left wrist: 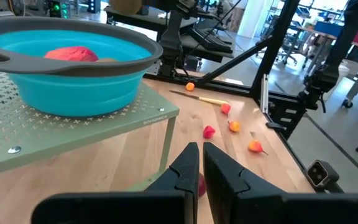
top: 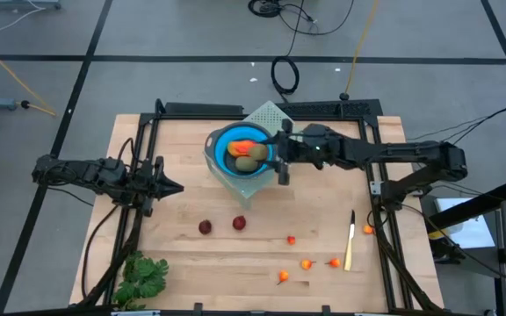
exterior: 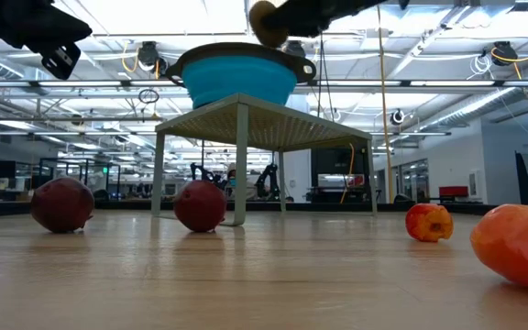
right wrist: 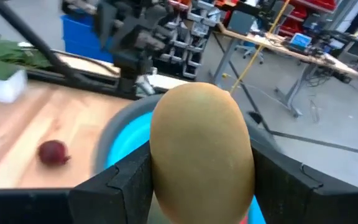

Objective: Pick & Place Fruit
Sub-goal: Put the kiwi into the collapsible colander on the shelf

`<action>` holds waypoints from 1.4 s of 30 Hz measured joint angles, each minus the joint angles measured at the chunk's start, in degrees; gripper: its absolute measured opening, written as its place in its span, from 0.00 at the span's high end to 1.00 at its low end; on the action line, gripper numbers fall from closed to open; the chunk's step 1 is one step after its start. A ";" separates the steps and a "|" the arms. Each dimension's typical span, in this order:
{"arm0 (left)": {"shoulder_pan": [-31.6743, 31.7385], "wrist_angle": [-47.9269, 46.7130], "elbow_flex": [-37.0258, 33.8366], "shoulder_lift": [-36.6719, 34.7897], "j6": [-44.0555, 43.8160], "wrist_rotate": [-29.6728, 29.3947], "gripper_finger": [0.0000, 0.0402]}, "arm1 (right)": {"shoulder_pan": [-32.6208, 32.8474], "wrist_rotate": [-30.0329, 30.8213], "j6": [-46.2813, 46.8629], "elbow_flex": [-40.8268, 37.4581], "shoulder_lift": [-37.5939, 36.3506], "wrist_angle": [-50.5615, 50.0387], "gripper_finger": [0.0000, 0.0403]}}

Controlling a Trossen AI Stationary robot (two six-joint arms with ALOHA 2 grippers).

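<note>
On table: two dark-red balls [top: 205,227], five tiny orange-red fruits [top: 292,240].

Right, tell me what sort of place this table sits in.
Probably a robotics lab or workshop: a large open hall with exposed ceiling lights, workbenches with gear, and cables across a grey tiled floor.

No lettering, number, brand or sign can be read anywhere. The one trace of print is a faint line along the front edge of the perforated stand [left wrist: 92,121], up ahead of the closed left gripper [left wrist: 199,163], and its characters are too small to make out. Nothing legible stands on the blue bowl [left wrist: 73,68] above that stand or on the olive-brown oval [right wrist: 201,149] clamped in the right gripper [right wrist: 197,180].
</note>
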 joint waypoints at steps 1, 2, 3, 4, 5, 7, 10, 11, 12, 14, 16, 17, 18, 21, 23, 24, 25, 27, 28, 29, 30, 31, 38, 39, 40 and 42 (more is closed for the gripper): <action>0.00 -0.01 0.00 0.00 0.01 -0.18 0.95 | -0.08 0.11 -0.13 1.15 0.71 -0.36 0.46; 0.01 0.01 0.00 -0.02 0.00 -0.22 0.95 | -0.29 0.09 -0.13 2.42 1.51 -1.18 0.46; 0.01 -0.01 0.00 0.00 0.02 -0.29 0.95 | -0.46 0.07 -0.11 3.85 2.36 -1.73 0.45; 0.00 -0.06 0.00 0.00 0.17 -0.29 0.95 | -0.63 0.00 -0.11 4.92 3.19 -2.03 0.45; -0.01 -0.04 0.00 0.00 0.23 -0.30 0.95 | -0.73 -0.11 -0.09 5.62 3.97 -2.75 0.45; 0.01 -0.06 0.00 0.00 0.26 -0.31 0.95 | -0.96 -0.15 0.36 6.33 5.79 -3.39 0.45; 0.01 -0.04 0.00 0.00 0.70 -0.33 0.95 | -1.00 -0.12 1.58 6.43 7.51 -3.90 0.45; 0.01 -0.06 0.00 0.00 0.82 -0.33 0.95 | -1.00 -0.11 1.75 6.43 7.84 -3.64 0.45; 0.01 -0.08 0.00 0.00 1.06 -0.41 0.95 | -1.00 -0.11 1.82 6.45 7.90 -3.86 0.45; 0.01 -0.05 0.00 0.00 1.15 -0.66 0.95 | -1.00 -0.13 1.82 6.45 7.90 -4.54 0.45; 0.01 -0.10 0.00 0.00 1.54 -0.68 0.95 | -0.98 -0.13 1.84 6.45 7.88 -4.80 0.44; 0.01 -0.07 0.00 0.00 1.70 -0.70 0.95 | -0.98 -0.13 1.84 6.45 7.86 -5.12 0.44; 0.01 -0.05 0.00 0.00 1.70 -0.72 0.95 | -0.98 -0.13 1.86 6.45 7.86 -5.56 0.44; 0.01 -0.07 0.00 0.00 1.70 -0.72 0.95 | -1.05 -0.13 3.15 6.45 7.88 -7.10 0.45; 0.01 -0.08 0.00 0.00 1.70 -0.72 0.95 | -1.05 -0.13 3.10 6.45 7.86 -8.07 0.44; 0.01 -0.09 0.00 0.00 1.70 -0.72 0.95 | -1.05 -0.12 2.83 6.45 7.86 -8.65 0.44; -0.01 -0.08 0.00 0.00 1.70 -0.72 0.95 | -1.05 -0.13 2.70 6.45 7.86 -9.09 0.44; 0.01 -0.08 0.00 0.00 1.70 -0.72 0.95 | -1.05 -0.13 2.84 6.45 7.88 -9.11 0.44; 0.01 -0.08 0.00 0.00 1.70 -0.72 0.95 | -1.05 -0.13 2.87 6.45 7.88 -9.09 0.44; 0.01 -0.06 0.00 0.00 1.70 -0.72 0.95 | -1.07 -0.11 2.87 6.45 7.86 -9.02 0.44; 0.01 -0.08 0.00 0.00 1.70 -0.72 0.95 | -1.07 -0.13 2.89 6.45 7.84 -9.03 0.44; -0.01 -0.08 0.00 0.00 1.69 -0.72 0.95 | -1.07 -0.13 2.91 6.45 7.85 -9.05 0.44; 0.01 -0.06 0.00 0.00 1.68 -0.72 0.95 | -0.98 -0.13 2.93 6.45 7.86 -10.31 0.42; -0.01 -0.08 0.00 0.00 1.68 -0.72 0.95 | -0.98 -0.13 2.93 6.45 7.86 -10.36 0.42; 0.00 -0.06 0.00 0.00 1.68 -0.72 0.95 | -0.98 -0.13 2.93 6.45 7.86 -10.30 0.42; 0.01 -0.06 0.00 0.00 1.68 -0.72 0.95 | -0.98 -0.13 2.93 6.45 7.86 -10.30 0.42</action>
